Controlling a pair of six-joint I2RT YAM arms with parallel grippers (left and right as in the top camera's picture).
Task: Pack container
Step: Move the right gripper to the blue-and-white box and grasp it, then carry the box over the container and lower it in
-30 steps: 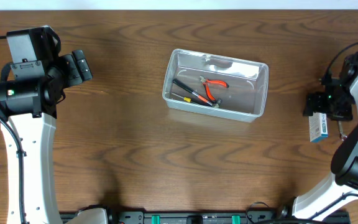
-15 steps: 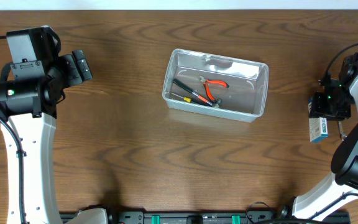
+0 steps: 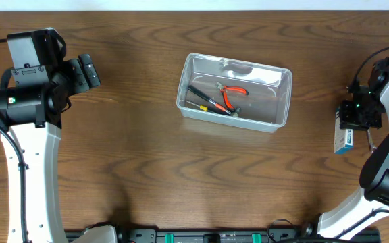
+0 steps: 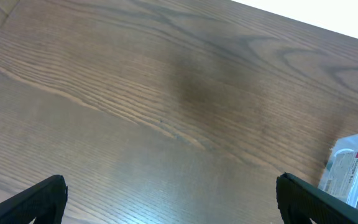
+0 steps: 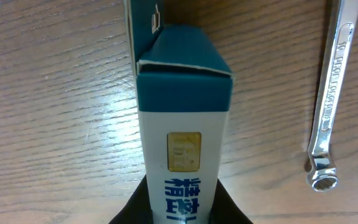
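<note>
Two arms work at opposite ends of the wooden table point(image 3: 127, 148). At the left, the left gripper point(image 3: 86, 71) is released, its fingers point(image 4: 42, 199) spread wide above bare wood. At the right edge, the right gripper point(image 3: 355, 116) is clamped on a blue-and-white box point(image 5: 182, 143). A silver wrench point(image 5: 329, 93) lies on the wood just beside the box, not touching it. The container point(image 3: 283, 94) stands mid-table toward the far side, well apart from both grippers, and holds red-handled pliers point(image 3: 234, 94) and a black screwdriver point(image 3: 204, 100).
</note>
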